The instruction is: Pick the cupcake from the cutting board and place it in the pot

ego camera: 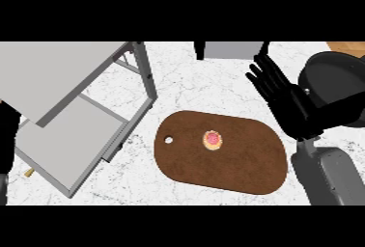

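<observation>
On the cutting board (235, 164) sits the cupcake (212, 139) — right hand (288, 99) hovers nearby, fingers straight.

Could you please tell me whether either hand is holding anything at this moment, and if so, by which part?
Nothing is held. The right hand is open above the counter, apart from the cupcake, which sits untouched on the cutting board. The left hand is only partly in view.

Matt brown wooden cutting board (235, 164), white marble counter (192, 82).
</observation>
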You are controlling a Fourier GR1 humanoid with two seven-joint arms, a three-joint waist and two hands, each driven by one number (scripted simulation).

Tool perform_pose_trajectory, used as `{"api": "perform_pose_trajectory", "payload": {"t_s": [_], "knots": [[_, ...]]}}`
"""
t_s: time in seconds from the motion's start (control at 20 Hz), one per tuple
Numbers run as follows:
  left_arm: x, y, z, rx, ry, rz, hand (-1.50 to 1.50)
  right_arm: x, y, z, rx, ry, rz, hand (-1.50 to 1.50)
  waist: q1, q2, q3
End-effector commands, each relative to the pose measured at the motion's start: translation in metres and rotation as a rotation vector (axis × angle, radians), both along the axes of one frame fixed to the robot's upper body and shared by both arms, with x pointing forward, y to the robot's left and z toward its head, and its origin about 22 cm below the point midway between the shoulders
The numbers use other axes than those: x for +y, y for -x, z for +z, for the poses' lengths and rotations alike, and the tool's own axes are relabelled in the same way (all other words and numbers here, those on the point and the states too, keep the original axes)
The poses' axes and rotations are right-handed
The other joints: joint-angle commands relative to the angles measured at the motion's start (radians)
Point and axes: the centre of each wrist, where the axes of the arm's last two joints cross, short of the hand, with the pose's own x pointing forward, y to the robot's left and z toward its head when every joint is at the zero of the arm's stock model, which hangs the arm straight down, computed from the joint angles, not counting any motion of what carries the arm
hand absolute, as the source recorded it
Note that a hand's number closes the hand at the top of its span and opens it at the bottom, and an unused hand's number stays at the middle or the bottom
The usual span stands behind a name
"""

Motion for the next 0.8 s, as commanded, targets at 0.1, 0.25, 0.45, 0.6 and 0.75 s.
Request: {"api": "perform_pose_trajectory", "payload": {"t_s": [0.1, 0.25, 0.45, 0.6, 0.75], "knots": [[-0.051, -0.023, 0.029, -0.224, 0.107, -0.178, 0.0, -0.005, -0.034, 0.053, -0.218, 0.014, 0.287, 1.5, 0.006, 0.071, 0.017], [-0.081, -0.037, 0.05, -0.359, 0.205, -0.33, 0.0, -0.001, -0.042, 0.076, -0.344, 0.005, 0.515, 1.5, 0.016, 0.089, 0.018], [-0.099, -0.036, 0.042, -0.338, 0.287, -0.381, 0.0, -0.058, -0.048, 0.072, -0.447, 0.46, 0.292, -1.5, 0.013, 0.097, 0.019], [-0.092, -0.037, 0.046, -0.347, 0.303, -0.385, 0.0, -0.075, -0.047, 0.064, -0.587, 0.445, 0.388, -1.5, 0.018, 0.092, 0.022], [-0.089, -0.049, 0.044, -0.342, 0.298, -0.372, 0.0, -0.079, -0.051, 0.059, -0.704, 0.465, 0.458, -1.5, -0.003, 0.085, 0.02]]}}
